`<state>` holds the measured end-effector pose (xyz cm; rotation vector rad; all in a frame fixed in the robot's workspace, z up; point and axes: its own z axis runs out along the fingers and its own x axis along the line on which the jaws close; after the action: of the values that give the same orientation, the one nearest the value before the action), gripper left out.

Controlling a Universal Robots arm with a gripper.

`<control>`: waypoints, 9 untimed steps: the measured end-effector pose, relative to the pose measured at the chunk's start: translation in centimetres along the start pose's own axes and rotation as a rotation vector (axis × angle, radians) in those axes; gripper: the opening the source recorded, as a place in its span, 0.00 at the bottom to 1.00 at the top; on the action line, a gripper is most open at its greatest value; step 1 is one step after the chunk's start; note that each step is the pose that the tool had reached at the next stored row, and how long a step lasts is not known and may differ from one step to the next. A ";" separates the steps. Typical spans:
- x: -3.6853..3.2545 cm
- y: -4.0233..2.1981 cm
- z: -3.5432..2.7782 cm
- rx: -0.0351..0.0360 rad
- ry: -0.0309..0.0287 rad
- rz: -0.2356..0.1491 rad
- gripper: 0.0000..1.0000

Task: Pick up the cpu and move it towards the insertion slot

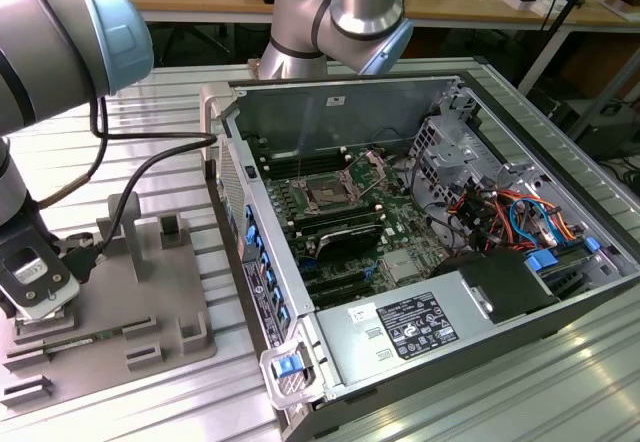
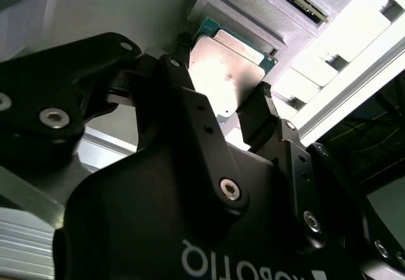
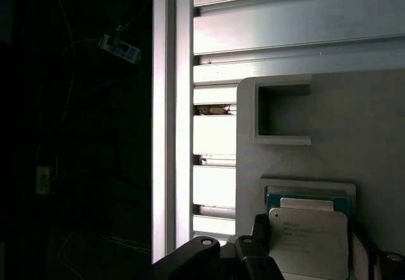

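**Gripper down on the cpu at the fixture plate**

I have the gripper (image 2: 221,85) lowered over the grey fixture plate (image 1: 150,302), near that plate's edge on the exterior view's left. The plate itself lies on the slatted aluminium table (image 1: 150,112), beside the open computer case (image 1: 400,97).

In both wrist views the cpu (image 2: 229,64) lies in a shallow nest in the plate. The 2 fingers (image 2: 254,112) sit against 2 opposite edges of the chip, so I read the gripper as clamped on it. The chip does not look lifted out of the nest yet.

The insertion slot (image 1: 328,194) is well apart from it, inside the case on the green board.

I judge the chip light, rigid and thin, with a smooth metal lid that gives little friction. Its underside contacts are likely delicate. I would hold it only by the edges, squarely and with modest force, and keep it level so it cannot twist or slip out.
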<state>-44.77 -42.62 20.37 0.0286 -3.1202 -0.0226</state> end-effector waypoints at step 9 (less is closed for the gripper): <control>0.01 0.01 -0.42 0.0000 0.0000 0.000 0.55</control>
<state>-44.77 -42.62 20.79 0.0286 -3.1202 -0.0226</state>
